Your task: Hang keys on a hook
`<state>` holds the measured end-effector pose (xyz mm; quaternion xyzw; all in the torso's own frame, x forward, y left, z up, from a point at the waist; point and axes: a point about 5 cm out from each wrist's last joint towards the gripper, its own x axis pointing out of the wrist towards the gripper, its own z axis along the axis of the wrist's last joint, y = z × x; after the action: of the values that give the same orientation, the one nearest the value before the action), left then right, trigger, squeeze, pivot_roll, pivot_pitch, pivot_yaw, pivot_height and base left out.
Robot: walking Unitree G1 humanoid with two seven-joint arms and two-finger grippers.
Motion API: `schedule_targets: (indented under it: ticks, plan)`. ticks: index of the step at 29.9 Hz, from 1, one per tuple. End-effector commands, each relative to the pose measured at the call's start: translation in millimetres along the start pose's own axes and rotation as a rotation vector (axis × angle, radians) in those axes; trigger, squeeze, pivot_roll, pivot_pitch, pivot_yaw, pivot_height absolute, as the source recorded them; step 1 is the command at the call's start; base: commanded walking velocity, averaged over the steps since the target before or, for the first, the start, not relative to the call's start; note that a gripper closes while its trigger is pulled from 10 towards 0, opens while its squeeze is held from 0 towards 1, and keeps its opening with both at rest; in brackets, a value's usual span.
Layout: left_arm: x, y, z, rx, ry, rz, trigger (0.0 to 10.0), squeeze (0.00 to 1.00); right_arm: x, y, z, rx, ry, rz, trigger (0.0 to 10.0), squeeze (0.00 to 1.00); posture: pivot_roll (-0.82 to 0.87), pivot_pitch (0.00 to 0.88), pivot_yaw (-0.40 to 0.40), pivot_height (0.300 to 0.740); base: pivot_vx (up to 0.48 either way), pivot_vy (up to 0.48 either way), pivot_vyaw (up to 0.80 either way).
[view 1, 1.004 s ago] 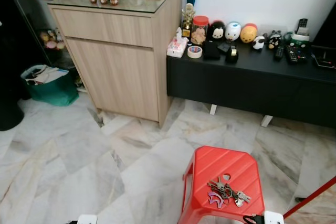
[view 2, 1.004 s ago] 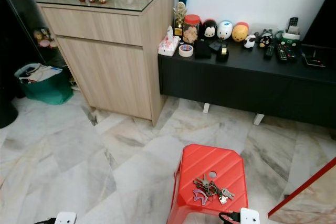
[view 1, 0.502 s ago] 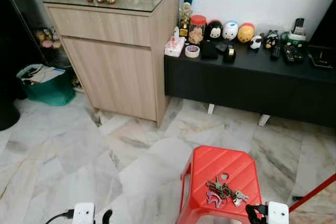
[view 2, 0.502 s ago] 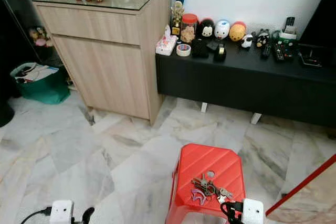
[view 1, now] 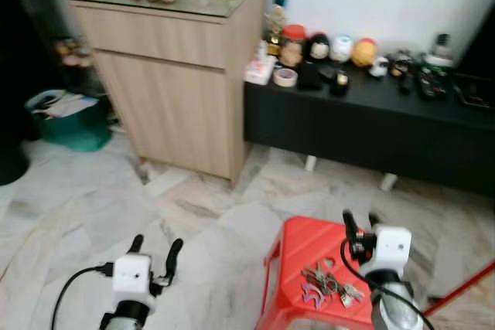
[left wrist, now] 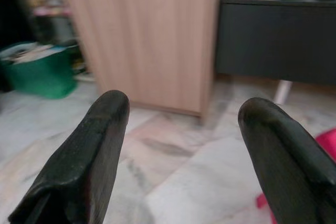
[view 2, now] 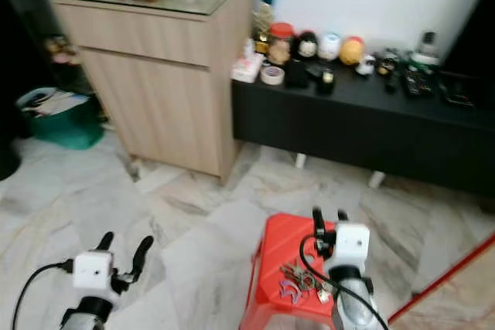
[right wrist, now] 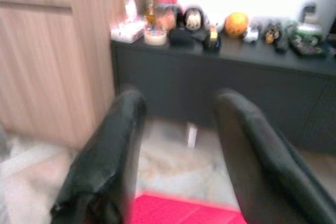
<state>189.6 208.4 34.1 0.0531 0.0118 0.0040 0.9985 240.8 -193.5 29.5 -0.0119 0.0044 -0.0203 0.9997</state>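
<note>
This is a home, likely a living room. The marble-tiled floor [view 1: 93, 206] runs up to a light wooden cabinet [view 1: 174, 75] with a glass top holding small ornaments. Beside it, a low black console [view 1: 371, 121] carries round character figurines [view 1: 340, 48], a jar [view 1: 292, 44], a tape roll [view 1: 286, 76] and remote controls [view 1: 425, 83]. A green basket [view 1: 66, 121] of clutter and a red plastic stool [view 1: 305, 249] stand on the floor.

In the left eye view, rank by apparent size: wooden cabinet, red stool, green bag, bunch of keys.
Largest to smallest:
1. wooden cabinet
2. red stool, enlarged by nearness
3. green bag
4. bunch of keys
</note>
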Motion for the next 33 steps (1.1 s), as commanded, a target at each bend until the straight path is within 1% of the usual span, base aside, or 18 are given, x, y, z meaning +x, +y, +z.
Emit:
schedule_targets:
  ticks: [1,2,3,4,5,6,8,9,11,12,14,15,16,20,23,26,30,33]
  plan:
    - [-6.2,1.2,0,-0.004,0.027,-0.004,10.0,0.0,-13.7,-4.9,-5,-0.011,0.03,-0.027,10.0,0.0,0.03,0.009,-0.041,0.74,0.0,0.0,0.0]
    - [-6.2,1.2,0,-0.004,0.027,-0.004,10.0,0.0,-13.7,-4.9,-5,-0.011,0.03,-0.027,10.0,0.0,0.03,0.009,-0.041,0.74,0.0,0.0,0.0]
    - [-10.0,2.1,-1,0.007,0.039,-0.008,10.0,0.0,-17.1,-2.8,4,-0.051,0.002,0.01,10.0,0.0,0.03,0.011,-0.042,0.74,0.0,0.0,0.0]
    - [-12.1,3.0,-1,0.011,0.044,-0.005,10.0,0.0,-21.0,-1.5,8,-0.07,-0.002,0.026,10.0,0.0,0.03,0.011,-0.044,0.74,0.0,0.0,0.0]
    - [-12.1,3.0,-1,0.011,0.044,-0.005,10.0,0.0,-21.0,-1.5,8,-0.07,-0.002,0.026,10.0,0.0,0.03,0.011,-0.044,0.74,0.0,0.0,0.0]
    - [-15.3,4.9,2,0.013,0.052,0.002,10.0,0.0,-30.2,-2.9,16,-0.074,0.01,0.014,10.0,0.0,0.03,0.017,-0.045,0.74,0.0,0.0,0.0]
    - [-13.6,6.8,5,0.017,0.054,0.009,10.0,0.0,-39.2,-10.6,13,-0.073,0.06,-0.031,10.0,0.0,0.03,0.021,-0.044,0.74,0.0,0.0,0.0]
    - [-13.6,6.8,5,0.017,0.054,0.009,10.0,0.0,-39.2,-10.6,13,-0.073,0.06,-0.031,10.0,0.0,0.03,0.021,-0.044,0.74,0.0,0.0,0.0]
    - [-7.2,6.9,8,0.008,0.053,0.012,10.0,0.0,-42.1,-17.0,5,-0.066,0.1,-0.086,10.0,0.0,0.02,0.024,-0.039,0.74,0.0,0.0,0.0]
    - [-1.5,5.2,9,0.005,0.048,0.002,10.0,0.0,-41.2,-20.0,1,-0.03,0.115,-0.134,10.0,0.0,0.02,0.029,-0.037,0.74,0.0,0.0,0.0]
    - [7.7,0.4,11,0.004,0.036,-0.028,10.0,0.0,-38.6,-21.3,1,-0.016,0.116,-0.162,10.0,0.0,0.01,0.027,-0.033,0.74,0.0,0.0,0.0]
    - [11.8,-1.6,12,0.006,0.032,-0.04,10.0,0.0,-37.5,-21.0,4,-0.02,0.114,-0.166,10.0,0.0,0.01,0.026,-0.03,0.74,0.0,0.0,0.0]
    - [18.8,-3.6,15,0.003,0.024,-0.049,10.0,0.0,-37.2,-20.0,14,-0.022,0.089,-0.164,10.0,0.0,0.0,0.026,-0.022,0.74,0.0,0.0,0.0]
    - [29.2,-6.2,19,0.007,0.017,-0.074,10.0,0.0,-40.6,-20.1,28,-0.041,0.054,-0.169,10.0,0.0,-0.02,0.029,-0.008,0.74,0.0,0.0,0.0]
    - [35.0,-6.8,20,0.005,0.016,-0.075,10.0,0.0,-42.8,-20.4,30,-0.024,0.051,-0.19,10.0,0.0,-0.03,0.028,0.002,0.74,0.0,0.0,0.0]
    - [45.5,-9.2,23,0.003,0.007,-0.088,10.0,0.0,-44.0,-10.8,25,0.006,0.073,-0.176,10.0,0.0,-0.04,0.023,0.022,0.74,0.0,0.0,0.0]
    - [50.7,-9.0,25,0.003,0.004,-0.094,10.0,0.0,-42.4,-3.6,22,0.015,0.093,-0.166,10.0,0.0,-0.03,0.019,0.036,0.74,0.0,0.0,0.0]
    - [53.4,-7.1,26,0.002,0.003,-0.092,10.0,0.0,-40.4,-0.7,24,0.026,0.086,-0.174,10.0,0.0,-0.03,0.015,0.046,0.74,0.0,0.0,0.0]
